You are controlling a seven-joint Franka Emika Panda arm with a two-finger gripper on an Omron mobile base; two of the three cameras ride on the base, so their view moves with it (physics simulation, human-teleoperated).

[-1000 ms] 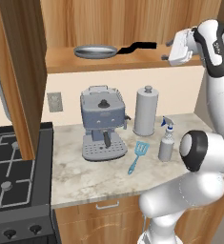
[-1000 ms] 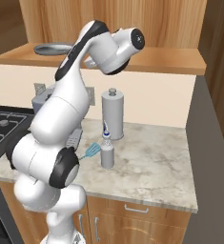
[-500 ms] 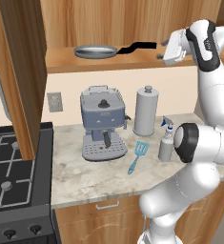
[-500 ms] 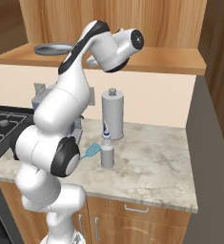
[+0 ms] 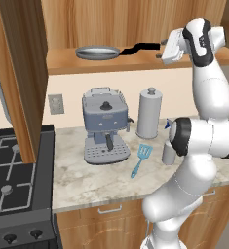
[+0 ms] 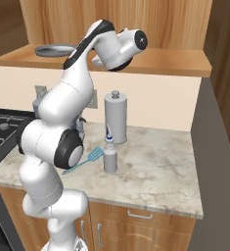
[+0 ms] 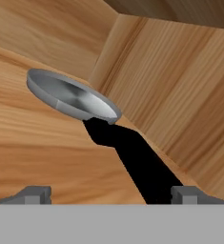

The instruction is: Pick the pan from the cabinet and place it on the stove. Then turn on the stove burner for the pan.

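My gripper (image 5: 163, 48) hangs wide open just right of the long black handle (image 7: 132, 159) because the round shiny silver pan (image 5: 97, 52) sits far left on the brown wooden cabinet shelf (image 5: 135, 61).

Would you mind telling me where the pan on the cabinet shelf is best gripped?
Probably by its long black handle, coming from the handle's free end. The pan lies flat on the shelf with the handle pointing at the open end effector, so jaws fit across it.
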